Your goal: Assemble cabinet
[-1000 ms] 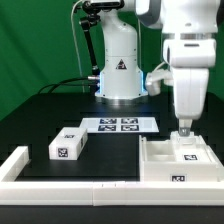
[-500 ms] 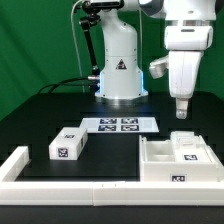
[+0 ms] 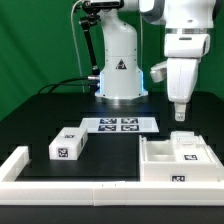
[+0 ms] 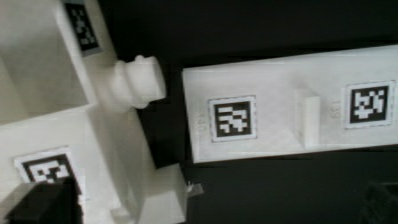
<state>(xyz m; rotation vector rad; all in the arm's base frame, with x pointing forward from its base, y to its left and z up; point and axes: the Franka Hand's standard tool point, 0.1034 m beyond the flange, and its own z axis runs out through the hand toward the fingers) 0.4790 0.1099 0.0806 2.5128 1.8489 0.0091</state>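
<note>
- Drawer block (image 3: 68, 145): a small white tagged piece that you find on the black table (image 3: 40, 115) at the exterior view's left, near the white rail (image 3: 14, 163).
- Marker board (image 3: 120, 124): flat, mid-table.
- Cabinet shell (image 3: 165, 160): at the exterior view's right, top open, with a smaller tagged block (image 3: 190, 152) inside.
- Gripper (image 3: 181, 113): hangs above the shell, well clear; its fingers are parted.

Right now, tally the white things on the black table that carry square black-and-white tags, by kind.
white matte boxy cabinet shell: 1
small white tagged blocks: 2
flat white marker board: 1
total: 4
</note>
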